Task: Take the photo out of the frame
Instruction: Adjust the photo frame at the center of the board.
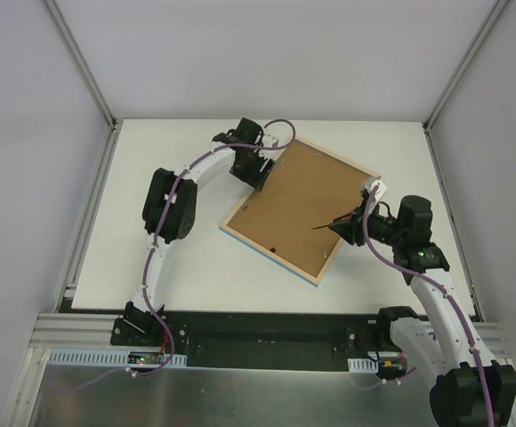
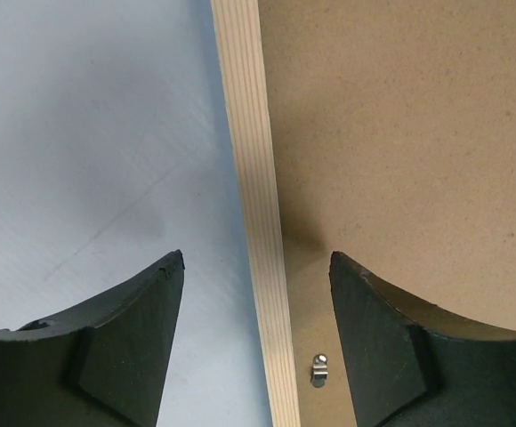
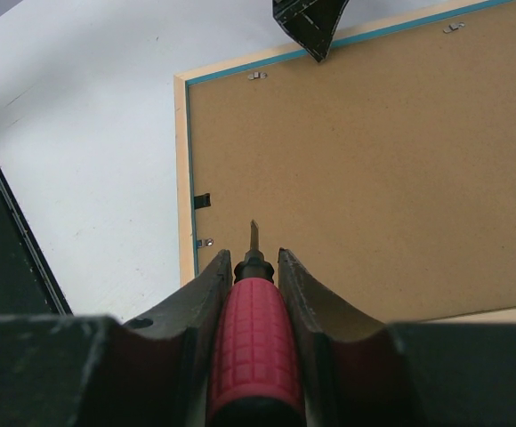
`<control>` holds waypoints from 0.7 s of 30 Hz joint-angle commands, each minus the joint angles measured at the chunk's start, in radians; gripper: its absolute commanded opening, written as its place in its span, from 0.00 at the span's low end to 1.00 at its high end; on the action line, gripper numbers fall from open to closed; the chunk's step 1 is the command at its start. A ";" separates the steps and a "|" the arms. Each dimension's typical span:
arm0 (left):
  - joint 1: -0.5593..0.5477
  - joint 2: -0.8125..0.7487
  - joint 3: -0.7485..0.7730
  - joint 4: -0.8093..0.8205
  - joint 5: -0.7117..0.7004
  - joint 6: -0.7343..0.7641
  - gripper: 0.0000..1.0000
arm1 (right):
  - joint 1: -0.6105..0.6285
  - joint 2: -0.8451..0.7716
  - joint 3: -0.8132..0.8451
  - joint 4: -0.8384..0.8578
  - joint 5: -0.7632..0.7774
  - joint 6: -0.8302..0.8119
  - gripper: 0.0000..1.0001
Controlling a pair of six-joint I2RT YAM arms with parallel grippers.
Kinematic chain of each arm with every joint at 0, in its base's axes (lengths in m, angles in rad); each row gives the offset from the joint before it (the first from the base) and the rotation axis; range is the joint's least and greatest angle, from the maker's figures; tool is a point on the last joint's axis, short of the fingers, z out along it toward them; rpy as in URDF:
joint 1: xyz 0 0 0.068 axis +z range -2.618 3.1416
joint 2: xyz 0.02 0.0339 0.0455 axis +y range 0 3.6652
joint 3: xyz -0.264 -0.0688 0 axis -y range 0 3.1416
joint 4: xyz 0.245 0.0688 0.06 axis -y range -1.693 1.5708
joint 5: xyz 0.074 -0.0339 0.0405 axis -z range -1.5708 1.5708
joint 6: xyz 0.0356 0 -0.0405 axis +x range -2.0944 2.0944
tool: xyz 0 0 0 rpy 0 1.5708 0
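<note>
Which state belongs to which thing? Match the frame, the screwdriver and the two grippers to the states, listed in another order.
Things: 1 frame; 2 screwdriver; 3 left gripper; 4 right gripper.
States: A open, astride the frame's edge; B lying back up; C shut on the screwdriver; D red-handled, tip over the frame's back.
Pairs: 1-B; 2-D; 3-A; 4-C.

I log this as a robotics lab test cell. I see a white table [image 1: 240,277] boxed in by plain pale walls [image 1: 27,133] with metal corner posts [image 1: 83,60]. The left arm [image 1: 171,206] and right arm [image 1: 436,286] are bolted to a black rail [image 1: 267,334] at the near edge, with purple cables [image 1: 280,124] running along them.
</note>
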 commanded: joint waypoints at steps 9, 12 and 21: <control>-0.009 -0.373 -0.319 -0.017 0.059 -0.005 0.64 | -0.005 -0.034 0.002 0.059 -0.043 -0.014 0.01; -0.009 -0.421 -0.412 -0.017 0.060 0.014 0.63 | -0.007 -0.038 0.001 0.059 -0.046 -0.012 0.01; -0.009 -0.429 -0.558 0.035 -0.014 0.049 0.59 | -0.007 -0.052 0.001 0.060 -0.049 -0.009 0.01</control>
